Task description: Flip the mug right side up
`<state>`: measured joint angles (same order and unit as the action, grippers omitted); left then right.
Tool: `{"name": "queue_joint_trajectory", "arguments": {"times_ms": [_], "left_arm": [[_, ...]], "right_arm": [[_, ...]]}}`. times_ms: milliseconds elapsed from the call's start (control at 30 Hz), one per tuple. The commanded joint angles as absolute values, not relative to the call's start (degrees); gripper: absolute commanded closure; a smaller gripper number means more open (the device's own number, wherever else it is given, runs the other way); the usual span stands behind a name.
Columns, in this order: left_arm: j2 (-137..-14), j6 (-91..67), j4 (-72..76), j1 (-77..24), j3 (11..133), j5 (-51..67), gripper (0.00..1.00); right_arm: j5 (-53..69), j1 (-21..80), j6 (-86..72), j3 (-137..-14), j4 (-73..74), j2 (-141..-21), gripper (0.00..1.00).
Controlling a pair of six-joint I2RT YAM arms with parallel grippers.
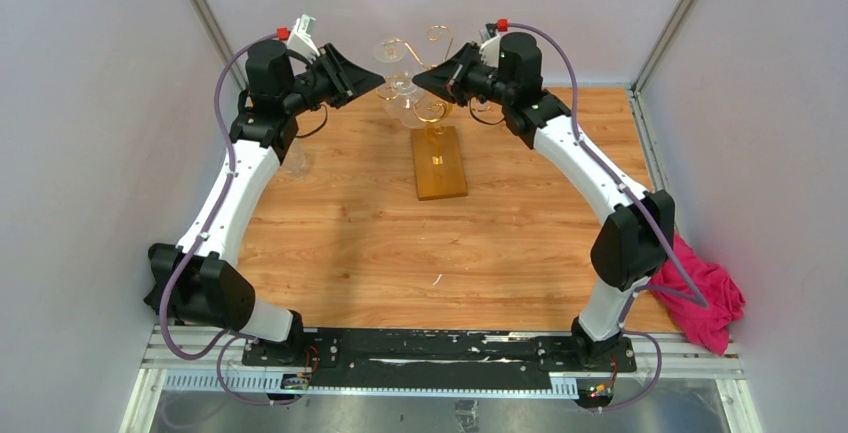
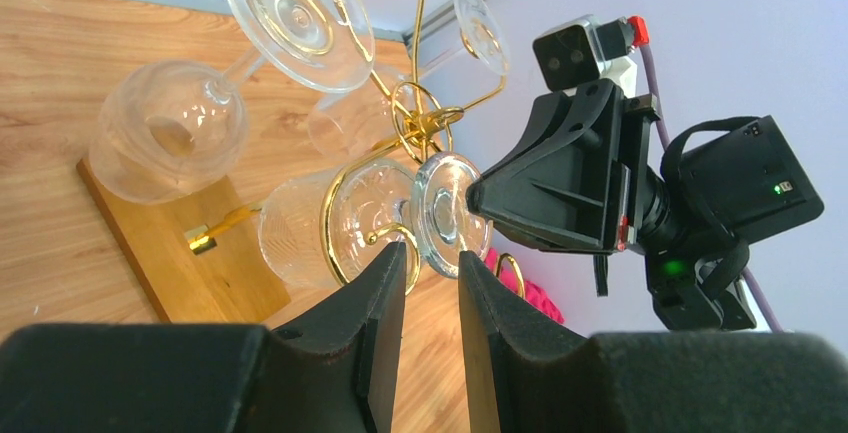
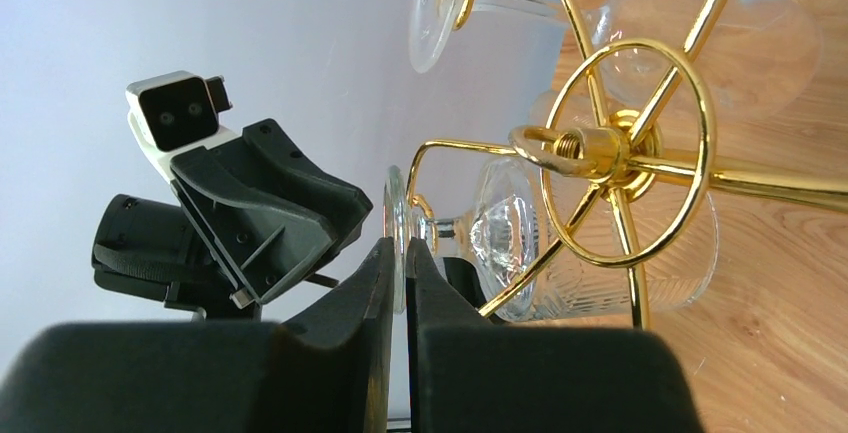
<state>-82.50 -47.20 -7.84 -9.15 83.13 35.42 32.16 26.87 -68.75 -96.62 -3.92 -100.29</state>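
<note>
The mug cannot be told for sure: a clear vessel (image 1: pixel 296 160) sits on the table (image 1: pixel 350 233), half hidden behind the left arm. The right pincer (image 3: pixel 397 245) is closed almost fully on the foot of a wine glass (image 3: pixel 500 233) hanging in the gold rack (image 3: pixel 585 143). The left pincer (image 2: pixel 432 253) is parted by a narrow gap just at that foot; contact is unclear. A pink cloth (image 1: pixel 705 293) lies at the table's right edge.

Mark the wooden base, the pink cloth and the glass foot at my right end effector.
wooden base (image 1: pixel 439 163): top external view, centre of its top face.
pink cloth (image 1: pixel 720 315): top external view, middle of the heap.
glass foot (image 3: pixel 396 203): right wrist view, its edge-on rim.
</note>
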Motion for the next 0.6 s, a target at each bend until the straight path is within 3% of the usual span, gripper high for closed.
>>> {"name": "queue_joint_trajectory", "arguments": {"times_ms": [0, 567], "left_arm": [[-81.6, -47.4, -8.2, -9.5, 82.7, 35.8, 0.69], [-81.2, -47.7, -8.5, -9.5, 82.9, 35.5, 0.69]], "right_arm": [[35.0, 26.3, -70.5, -95.2, -10.0, -96.6, 1.00], [39.8, 27.6, -69.0, -95.4, -7.1, -94.3, 1.00]]}}
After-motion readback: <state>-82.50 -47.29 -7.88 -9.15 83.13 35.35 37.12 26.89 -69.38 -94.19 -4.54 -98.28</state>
